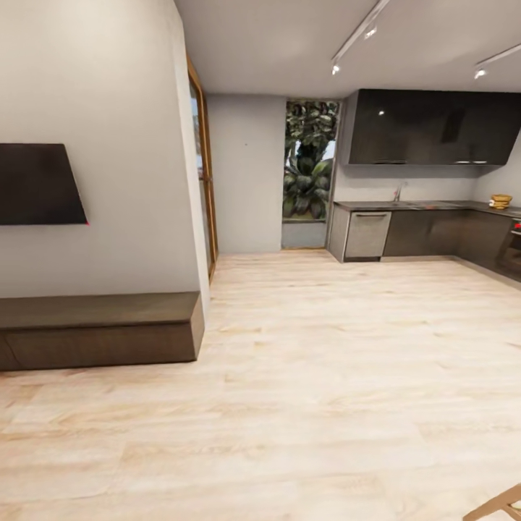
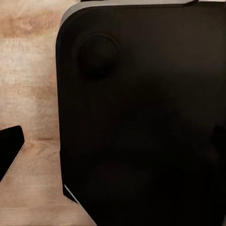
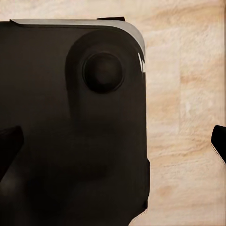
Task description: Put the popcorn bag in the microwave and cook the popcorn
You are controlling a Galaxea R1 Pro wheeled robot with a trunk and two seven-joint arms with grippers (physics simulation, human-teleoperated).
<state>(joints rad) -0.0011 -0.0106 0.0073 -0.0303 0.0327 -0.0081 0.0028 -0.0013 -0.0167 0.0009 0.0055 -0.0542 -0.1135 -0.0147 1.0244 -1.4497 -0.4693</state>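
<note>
Dark fingers (image 2: 10, 150) of the left gripper and those of the right (image 3: 9, 146) show only as tips at the edges of the wrist views, spread wide apart and holding nothing, above the robot's black base (image 3: 70, 141) and the pale wood floor (image 1: 304, 376). Far off, the countertop (image 1: 434, 205) tops dark cabinets (image 1: 427, 233) at the room's right end; the popcorn bag cannot be made out.

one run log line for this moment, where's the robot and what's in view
phase: in transit | floor: pale wood | countertop: far right | popcorn bag: unseen | left tool, right tool: over robot base, state unclear
</note>
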